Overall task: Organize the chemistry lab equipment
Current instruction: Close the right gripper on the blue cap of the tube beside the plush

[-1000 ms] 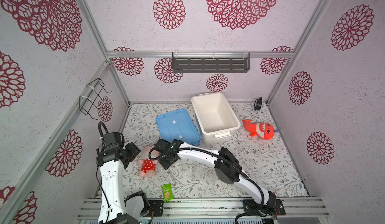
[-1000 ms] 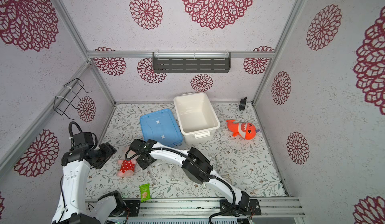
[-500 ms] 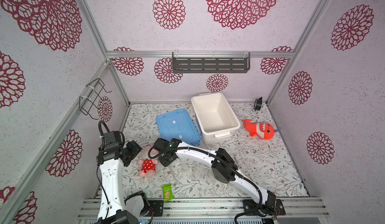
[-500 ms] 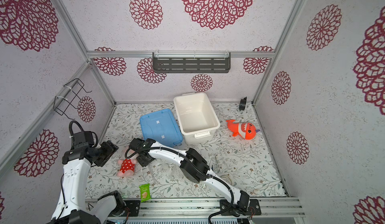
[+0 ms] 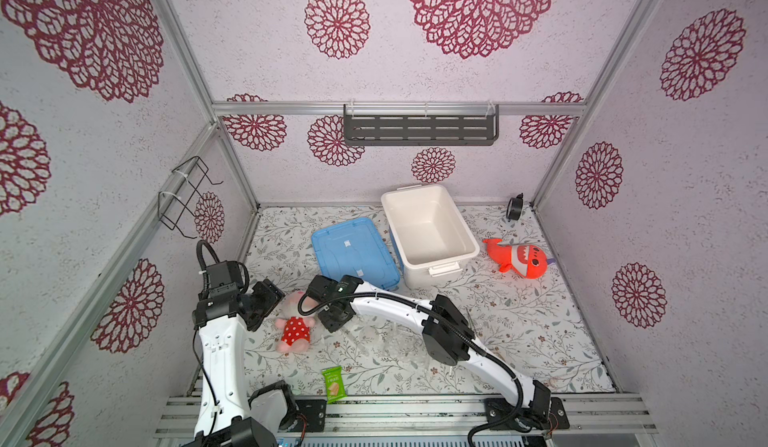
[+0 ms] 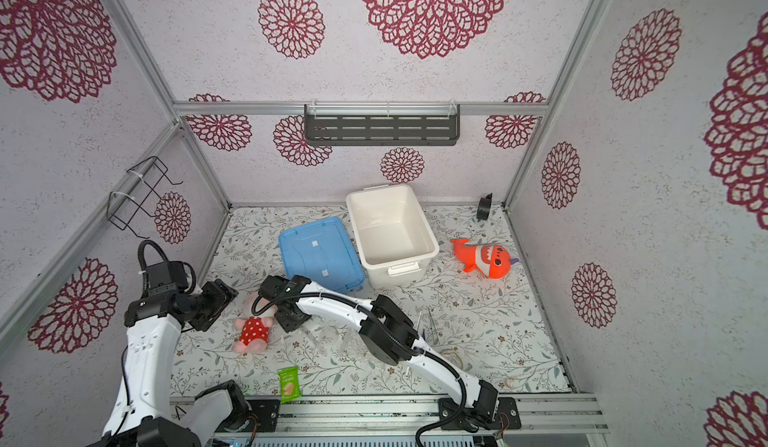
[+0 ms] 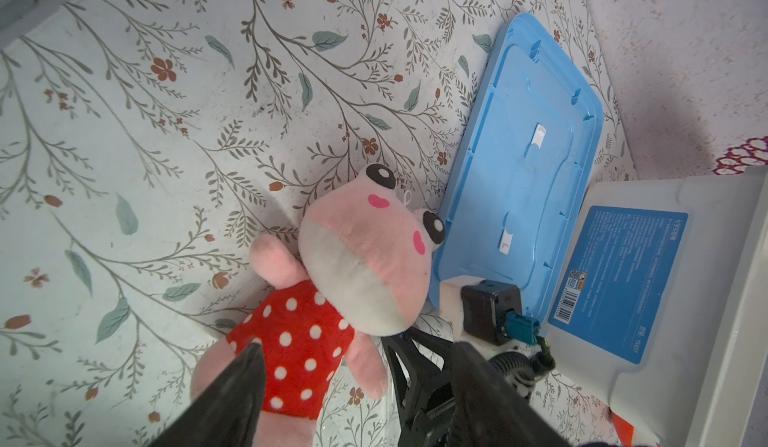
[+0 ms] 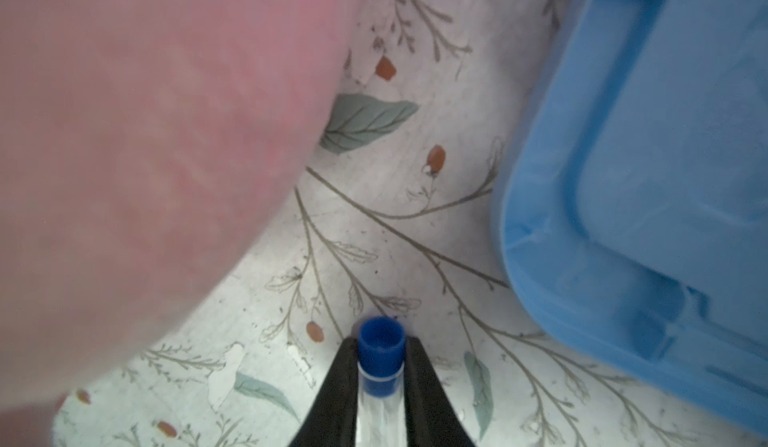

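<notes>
I am looking first at the lab pieces. The clear glassware (image 5: 395,343) is lying scattered on the floral mat (image 5: 519,332) near the front, partly under the right arm's forearm. It is so faint that I cannot tell flask from beaker. A pair of thin metal tweezers (image 6: 433,327) is lying just beside that arm's elbow.

The smallest piece, a clear tube with a blue cap (image 8: 380,386), is sitting between the fingers of the right gripper (image 8: 380,343), which are pressing in on both sides of it at the cap. The cap is poking out just past the fingertips. It is sitting over the mat, between the pink frog plush in the red dotted dress (image 5: 293,324) and the corner of the flat blue plastic lid (image 5: 353,253). I cannot tell whether the tube is touching the mat.

The white rectangular plastic tub (image 5: 441,260) is standing open at the back, showing me bare white floor. The lid is lying flat on the mat just beside it, on its left in both top views.

The left gripper (image 7: 357,347) is hovering by the frog with its fingers spread wide apart, gripping nothing.

Both top views are hiding the tube's capped end beneath the right gripper's body. Only the right wrist camera is showing the grip, with the frog as a pink blur. Only the left wrist camera is showing the frog's face and a blue printed label (image 7: 615,282) on the tub's side wall.
</notes>
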Available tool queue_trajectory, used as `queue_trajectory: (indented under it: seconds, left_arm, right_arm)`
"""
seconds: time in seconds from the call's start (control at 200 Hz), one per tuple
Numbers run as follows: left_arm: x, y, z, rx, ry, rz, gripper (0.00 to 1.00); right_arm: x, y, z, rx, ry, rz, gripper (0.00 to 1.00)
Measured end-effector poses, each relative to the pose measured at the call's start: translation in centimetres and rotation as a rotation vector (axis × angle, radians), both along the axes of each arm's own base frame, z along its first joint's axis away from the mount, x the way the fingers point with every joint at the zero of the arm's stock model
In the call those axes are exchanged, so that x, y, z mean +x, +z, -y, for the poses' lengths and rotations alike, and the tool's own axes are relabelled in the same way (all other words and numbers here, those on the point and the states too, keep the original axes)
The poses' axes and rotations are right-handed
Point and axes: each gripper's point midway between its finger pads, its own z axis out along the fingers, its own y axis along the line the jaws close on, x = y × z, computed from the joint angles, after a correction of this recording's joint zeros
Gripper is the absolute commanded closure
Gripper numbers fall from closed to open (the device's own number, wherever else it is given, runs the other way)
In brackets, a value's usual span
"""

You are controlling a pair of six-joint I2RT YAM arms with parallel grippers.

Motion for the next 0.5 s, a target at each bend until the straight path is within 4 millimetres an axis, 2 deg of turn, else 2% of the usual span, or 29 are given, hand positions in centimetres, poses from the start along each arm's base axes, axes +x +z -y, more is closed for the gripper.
queue_trajectory:
  seconds: [0.26,0.365,0.495]
  left_arm:
    - [0.2,0.1,0.6,-0.029,-0.017,0.01,0.25]
    - [0.4,0.1,1.3,-0.069,-0.038,0.018,0.25]
    - [0.9,0.2,2.9,-0.166,-0.088,0.031,0.25]
  right_arm:
    - [-0.6,0.6,0.8,0.011,-0.015,-0.026,0.79]
    - [-0.7,2.4,0.8,0.047,-0.014,-0.013,0.79]
    - [-1.1,6.2,0.7,0.132,-0.001,0.029,0.79]
